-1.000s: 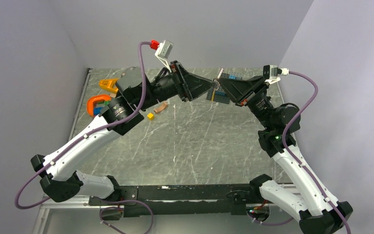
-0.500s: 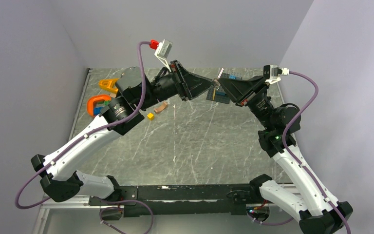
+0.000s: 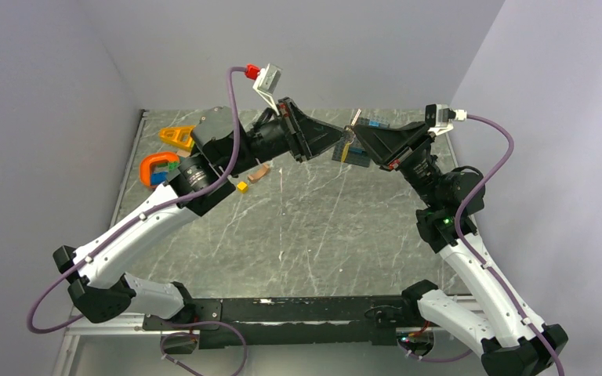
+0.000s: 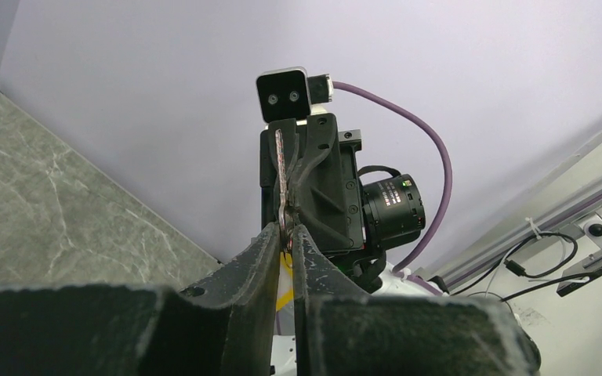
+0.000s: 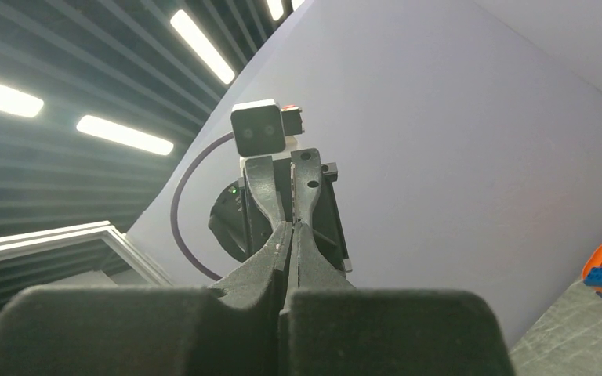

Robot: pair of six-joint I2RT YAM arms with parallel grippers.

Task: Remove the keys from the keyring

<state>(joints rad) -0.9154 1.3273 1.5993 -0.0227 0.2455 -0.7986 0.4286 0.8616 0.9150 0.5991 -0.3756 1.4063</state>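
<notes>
Both grippers meet tip to tip, raised above the back of the table. My left gripper (image 3: 342, 142) is nearly shut and still closing; in the left wrist view (image 4: 286, 231) its fingertips pinch the keys, with a grey metal blade (image 4: 281, 176) standing up from them and a yellow tag (image 4: 285, 272) hanging between the fingers. The blade also shows in the top view (image 3: 354, 120). My right gripper (image 3: 356, 138) faces it and is shut; in the right wrist view (image 5: 291, 229) a thin edge sits between its pads. The keyring (image 3: 348, 135) is barely visible between the two tips.
On the marble table (image 3: 313, 227) at the back left lie an orange horseshoe toy (image 3: 155, 167), an orange-yellow piece (image 3: 176, 136), a small yellow cube (image 3: 242, 186) and a tan piece (image 3: 259, 172). A dark and blue block (image 3: 372, 124) sits behind the grippers. Walls close in on three sides.
My left arm has shifted slightly to the right, pressing in toward the right gripper. The right arm and the held keys have hardly moved.
</notes>
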